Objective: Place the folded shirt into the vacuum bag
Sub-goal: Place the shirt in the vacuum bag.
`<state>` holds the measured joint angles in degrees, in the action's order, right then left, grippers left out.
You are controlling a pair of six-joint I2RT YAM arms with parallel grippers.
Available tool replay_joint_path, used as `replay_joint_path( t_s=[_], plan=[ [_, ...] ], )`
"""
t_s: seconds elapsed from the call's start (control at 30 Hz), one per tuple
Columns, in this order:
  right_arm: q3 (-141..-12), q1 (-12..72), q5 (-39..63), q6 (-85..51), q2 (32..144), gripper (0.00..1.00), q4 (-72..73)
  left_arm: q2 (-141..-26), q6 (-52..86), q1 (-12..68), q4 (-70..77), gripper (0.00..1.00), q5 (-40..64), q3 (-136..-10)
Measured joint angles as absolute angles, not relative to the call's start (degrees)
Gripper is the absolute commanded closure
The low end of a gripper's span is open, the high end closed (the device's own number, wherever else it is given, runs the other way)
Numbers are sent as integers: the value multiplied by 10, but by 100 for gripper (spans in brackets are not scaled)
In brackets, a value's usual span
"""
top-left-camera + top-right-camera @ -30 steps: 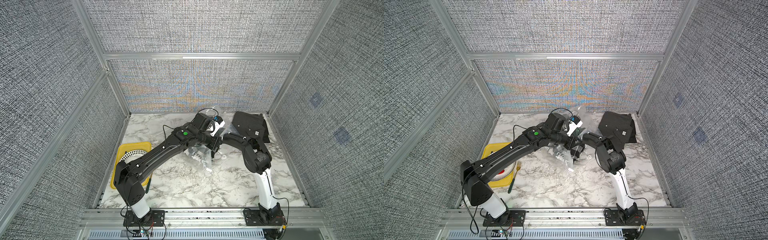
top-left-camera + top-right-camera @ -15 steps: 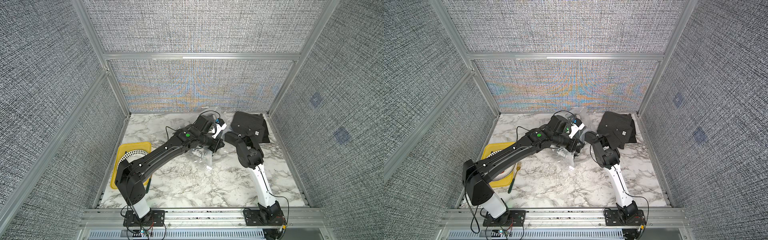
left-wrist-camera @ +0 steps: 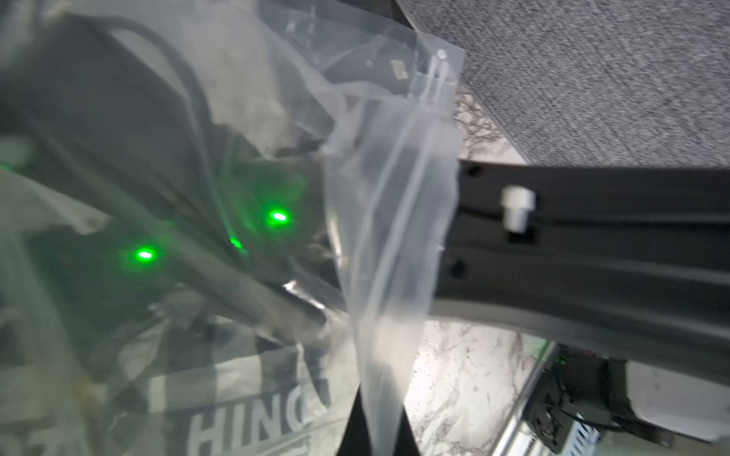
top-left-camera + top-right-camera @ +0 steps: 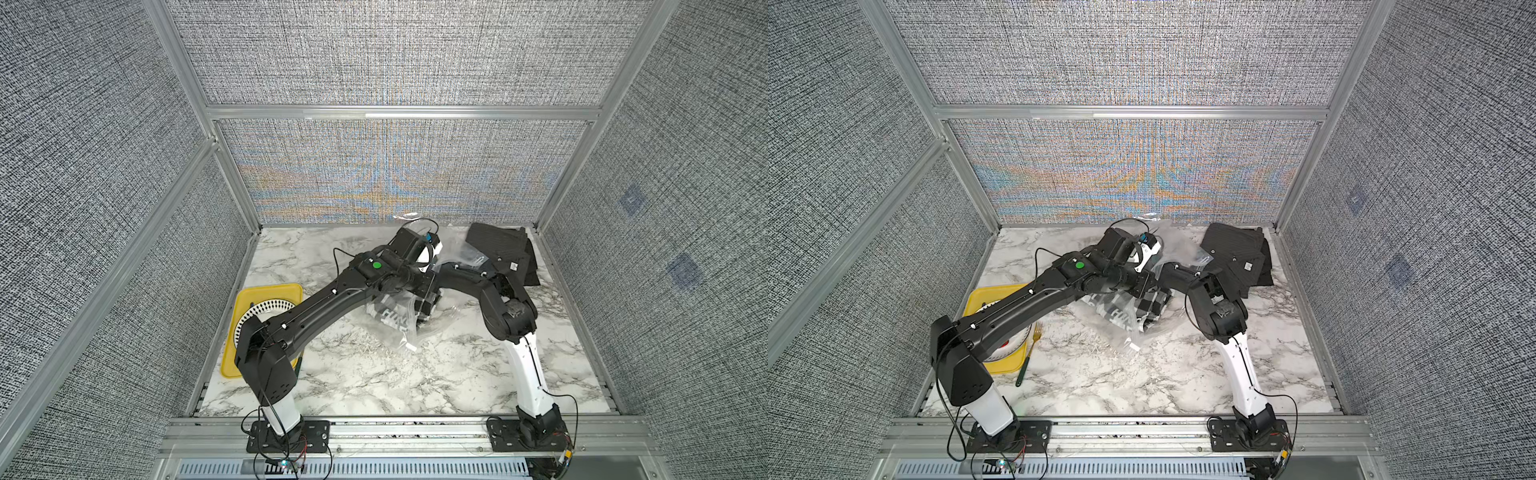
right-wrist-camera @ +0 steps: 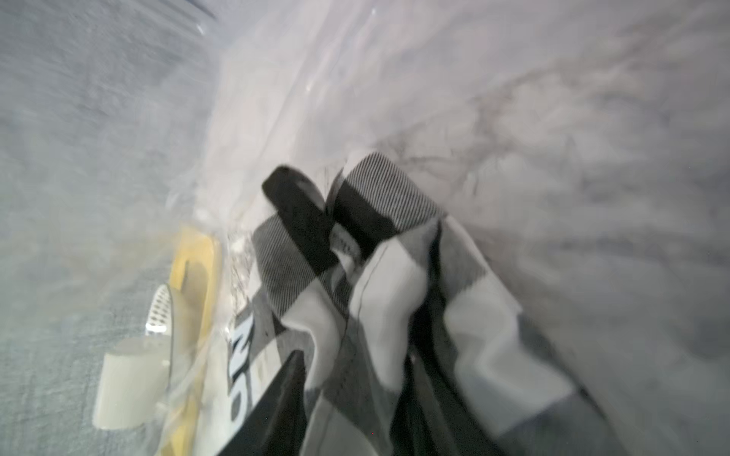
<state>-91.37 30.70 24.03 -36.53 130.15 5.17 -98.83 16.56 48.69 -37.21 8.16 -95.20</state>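
A large, crinkly, clear plastic vacuum bag [image 4: 1126,332] lies at mid-table on the white marble tabletop [image 4: 415,386]. It sits between a yellow rectangular plastic tray [image 4: 249,299] and a folded black pinstriped garment [image 4: 503,245] in the far right corner. The folded black, white and grey checked shirt [image 4: 1120,318], printed with white lettering, is inside the bag and shows through the plastic in both top views.

The left gripper [image 4: 428,296] is closed and pinches the bag's upper film, so the mouth stands raised. In the left wrist view the zip-strip edge [image 3: 430,91] hangs before the lens. The right gripper [image 5: 328,213] is inside the bag, its black fingers amid the checked cloth; blur hides whether they clamp it or stand free.

Compared with half a second earlier, the right arm [image 4: 507,316] has unfolded. Its elbow has dropped outward, away from the black garment, roughly to where it stood a full second ago. The left arm [image 4: 324,307] has shifted slightly too; the tray, the white patterned plate [image 4: 270,309] and the green-handled fork [image 4: 1027,353] are unchanged.
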Motion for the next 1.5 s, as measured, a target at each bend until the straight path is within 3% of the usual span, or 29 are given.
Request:
replay_joint_path(
  t_s=[0.43,0.63,0.93,1.5],
  plan=[
    [-710,329,170,-279,1204,18,164,-999,166,449,-377,100,-81,-979],
    [-644,333,157,-266,1161,14,231,-1013,164,433,-376,100,-108,-1006],
    [-664,366,100,-221,1151,12,225,-1057,144,423,-391,100,-119,-1075],
    [-555,333,73,-216,981,8,213,-1079,140,390,-387,100,-114,-1047]
  ],
)
